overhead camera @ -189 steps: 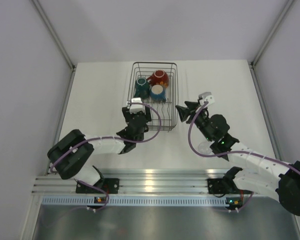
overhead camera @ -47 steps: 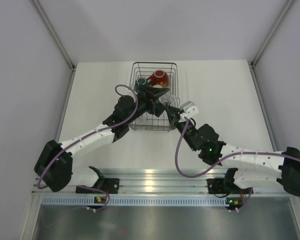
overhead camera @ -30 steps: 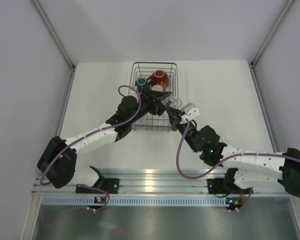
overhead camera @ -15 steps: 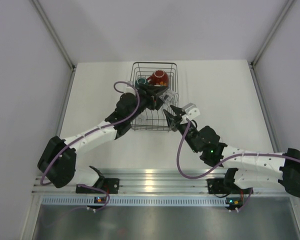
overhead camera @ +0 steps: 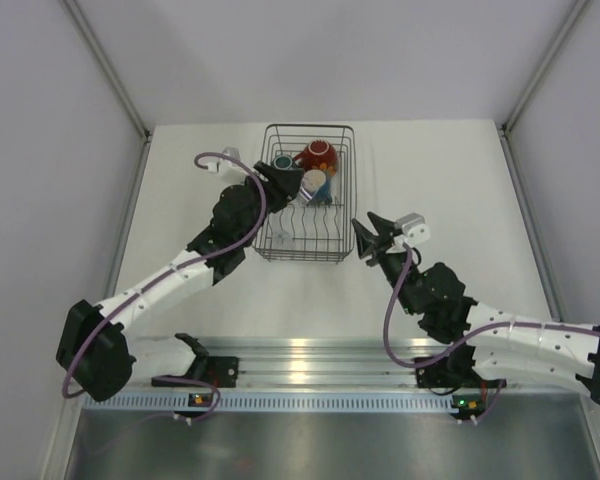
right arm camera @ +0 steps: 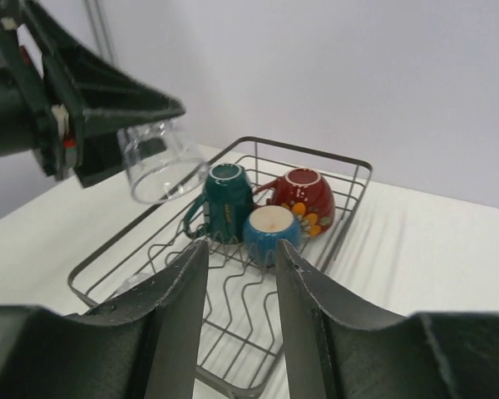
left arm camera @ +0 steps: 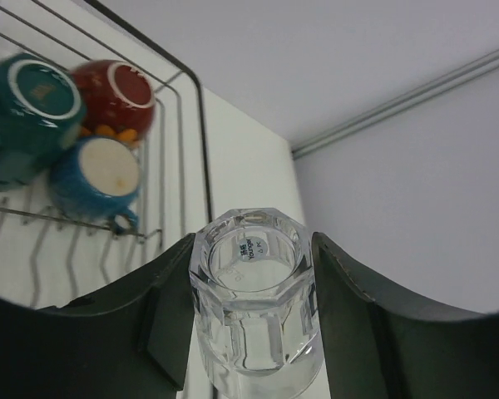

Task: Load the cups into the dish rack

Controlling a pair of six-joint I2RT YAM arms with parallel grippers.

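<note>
Carrying one small clear faceted glass (left arm camera: 254, 316), your left gripper (left arm camera: 251, 249) hangs above the dark wire dish rack (overhead camera: 310, 125). Its dark fingers (left arm camera: 162, 307) are clamped on the glass's two sides, and the base points toward the wrist camera. This looks like the placing step for that glass: it is held over the rack but not yet set down.

Judging by the right wrist view, the glass hangs clear of the wires, over the rack's left side. Your next move is to lower it into a bare stretch of the wire floor, turn it mouth-down if you want it to match the others, and part the fingers only once it rests on the wires.

Watch the far end of the rack. Three cups stand upside down there, pressed close together: a teal ceramic mug (right arm camera: 224, 199) on the left, a small blue handled cup (right arm camera: 270, 229) just in front, and a round red flower-patterned cup (right arm camera: 303, 195) on the right. Coming down too far back could knock them, so keep to the nearer half.

Further right, your right gripper (right arm camera: 241, 249) sits just off the rack's near right corner over the white table (overhead camera: 450, 180). Its fingers are spread and hold nothing. It points into the rack, so keep it back from the left arm's path.
</note>
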